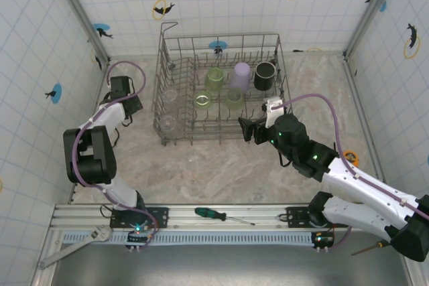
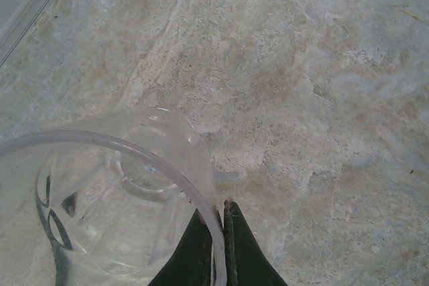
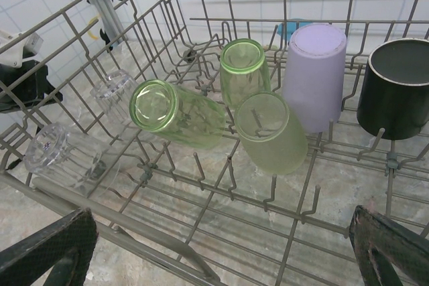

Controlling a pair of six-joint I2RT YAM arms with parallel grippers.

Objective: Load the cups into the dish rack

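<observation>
The grey wire dish rack (image 1: 175,43) stands at the back middle of the table. Inside it are three green tumblers (image 3: 177,113) (image 3: 244,68) (image 3: 271,132), a lilac tumbler (image 3: 315,75), a black mug (image 3: 394,88) and two clear tumblers (image 3: 64,155) (image 3: 115,93). My left gripper (image 1: 127,102) is left of the rack; in the left wrist view it (image 2: 220,207) is shut on the rim of a clear cup (image 2: 120,185) over the stone table. My right gripper (image 1: 248,128) hangs open at the rack's front right, and its fingers (image 3: 47,252) frame the rack's front rail.
A green-handled screwdriver (image 1: 214,214) lies on the rail between the arm bases, and a wrench (image 1: 74,246) lies at the front left. An orange ring (image 1: 352,159) sits to the right. Tiled walls enclose the table on three sides.
</observation>
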